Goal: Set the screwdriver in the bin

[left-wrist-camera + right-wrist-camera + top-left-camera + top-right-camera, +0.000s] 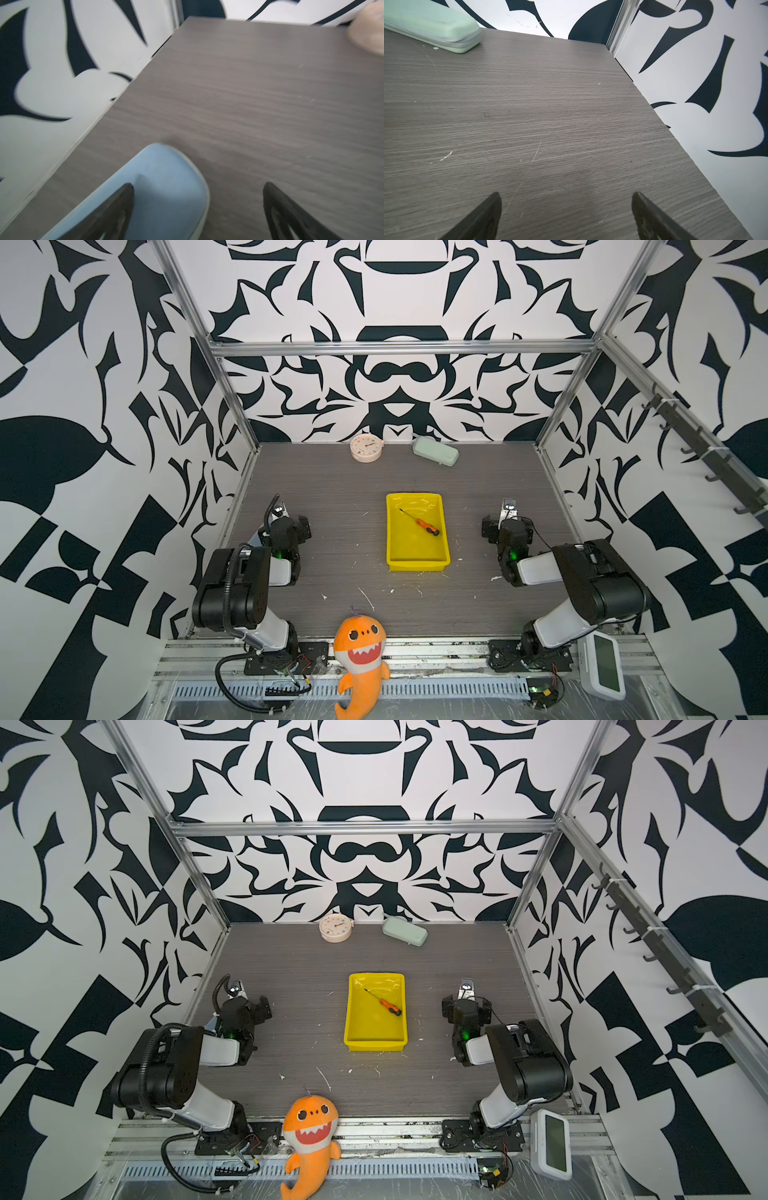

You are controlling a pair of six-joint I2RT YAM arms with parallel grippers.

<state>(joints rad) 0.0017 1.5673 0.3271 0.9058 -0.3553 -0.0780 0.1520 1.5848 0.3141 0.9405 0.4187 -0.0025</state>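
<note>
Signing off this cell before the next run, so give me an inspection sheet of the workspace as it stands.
Surface: grey wood-grain table, scratched, white flecks.
Job's things: screwdriver lies flat inside the yellow bin.
Clutter: clock and green case by the back wall; blue case beneath the left gripper; plush shark on the front rail.
Grippers: left gripper and right gripper open, holding nothing.
Cables: corrugated hose loops along the left arm.
Surroundings: patterned walls, aluminium frame, white display unit near the right arm's base.
</note>
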